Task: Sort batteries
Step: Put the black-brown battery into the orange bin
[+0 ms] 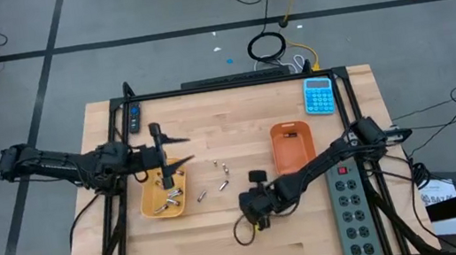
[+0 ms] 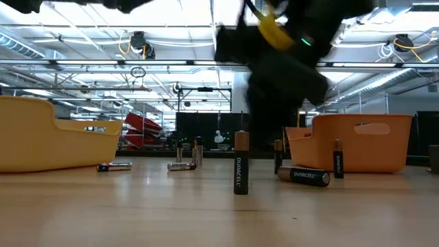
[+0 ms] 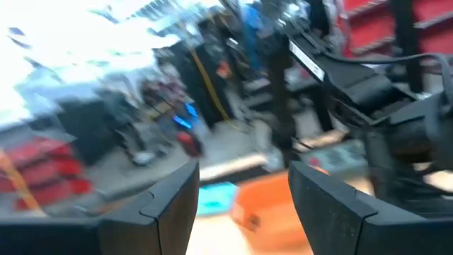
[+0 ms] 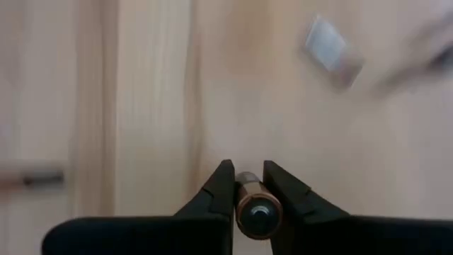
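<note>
Loose batteries (image 1: 221, 171) lie on the wooden table between a yellow tray (image 1: 152, 208) and an orange tray (image 1: 291, 143). The yellow tray has several batteries (image 1: 169, 198) in it. My right gripper (image 4: 248, 185), near the table's middle, is shut on one battery (image 2: 241, 165). In the low view, other batteries lie (image 2: 304, 176) or stand on end (image 2: 337, 161) by the orange tray (image 2: 357, 140). My left gripper (image 3: 244, 205) hovers open over the yellow tray's far end (image 1: 174, 149), with nothing between its fingers. My right gripper pinches the battery's copper-coloured upper end (image 4: 248, 193) between its two fingertips (image 4: 221, 185). The fingers slant down onto it from above. In the low view another battery stands upright with its base (image 2: 241, 192) on the table, in front of the gripper's dark bulk.
A blue calculator (image 1: 318, 95) lies at the far right corner. A grey power strip (image 1: 352, 208) runs along the right edge. A loop of cable (image 1: 243, 233) hangs beside the right gripper. Bare wood shows along the near edge.
</note>
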